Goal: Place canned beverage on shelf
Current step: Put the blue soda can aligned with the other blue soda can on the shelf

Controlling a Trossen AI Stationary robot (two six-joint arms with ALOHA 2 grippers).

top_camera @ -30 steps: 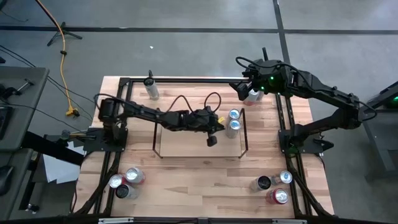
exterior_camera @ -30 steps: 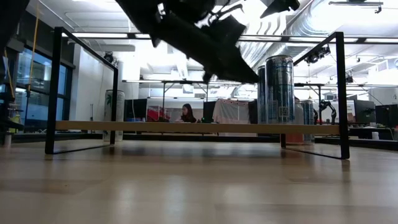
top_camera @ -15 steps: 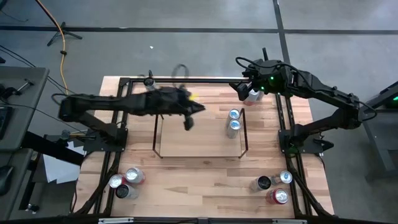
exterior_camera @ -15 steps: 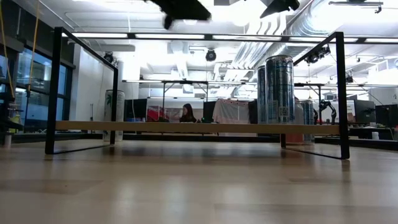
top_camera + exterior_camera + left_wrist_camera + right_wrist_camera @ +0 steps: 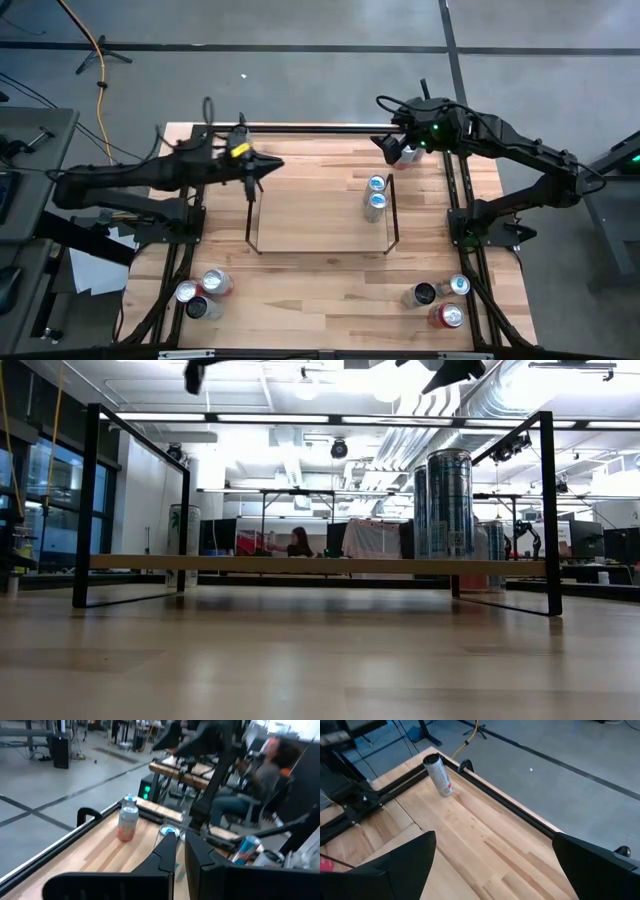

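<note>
The shelf (image 5: 320, 225) is a low light-wood board with black wire ends, in the middle of the table; it also shows in the low view (image 5: 300, 565). Two blue-topped cans (image 5: 376, 193) stand upright on its right end, and they also show in the low view (image 5: 449, 505). My left gripper (image 5: 252, 183) hangs over the shelf's far left corner, shut and empty. My right gripper (image 5: 393, 148) is wide open and empty at the table's far right, next to a white can (image 5: 409, 154).
One can (image 5: 438, 775) stands at the table's far left corner by the black rail. Three cans (image 5: 200, 292) stand at the front left and three more (image 5: 440, 300) at the front right. Black rails (image 5: 320, 127) frame the table.
My left gripper has swung away from the two cans on the shelf, toward the table's left and far edge, and risen out of most of the low view. The two cans stay upright on the shelf.
</note>
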